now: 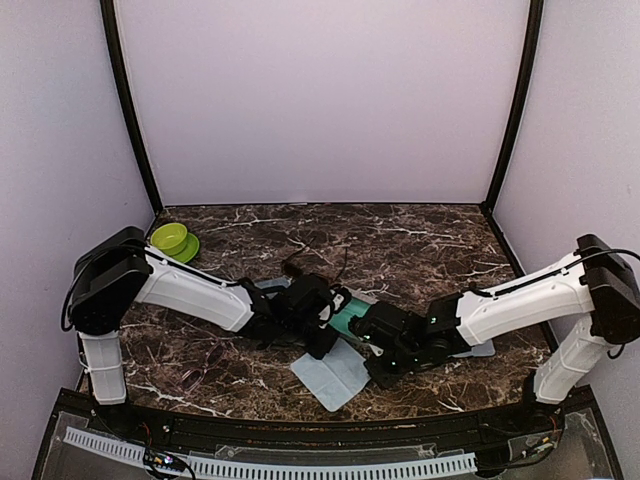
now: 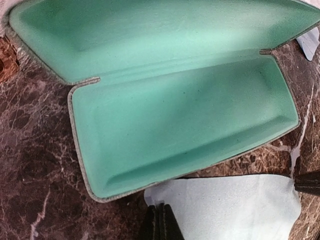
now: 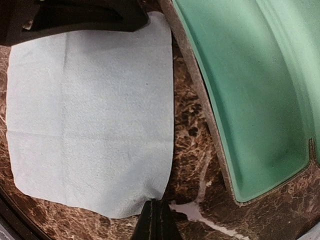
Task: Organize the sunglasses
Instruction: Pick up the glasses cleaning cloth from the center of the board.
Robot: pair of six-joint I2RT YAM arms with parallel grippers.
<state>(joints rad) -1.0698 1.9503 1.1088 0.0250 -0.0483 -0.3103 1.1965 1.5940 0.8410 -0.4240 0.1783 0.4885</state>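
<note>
Honestly, the open case (image 2: 185,145) is sitting mid-bench (image 1: 420,250) with its mint-green lining bare and nothing in it. The pale blue cloth (image 3: 90,115) lies flat just on the near side of it. Both pairs of sunglasses are out on the bench, well apart from the case. The purple-tinted pair (image 1: 203,366) is at the near left by the left arm's base. What looks like the dark-lensed pair (image 1: 297,266) is on the far side of the left arm, though that one's small and hard to make out. The left claw (image 2: 160,223) is closed right up with its tips on the left end of the cloth; it might have a pinch of fabric, I can't tell. The right claw (image 3: 157,222) is closed too, just at the cloth's right edge, pinching the corner there. My read is that the cloth is the step in hand. I'd lift it slowly with both claws and keep it from snagging the case's rim. No brand, label or writing is readable anywhere.
</note>
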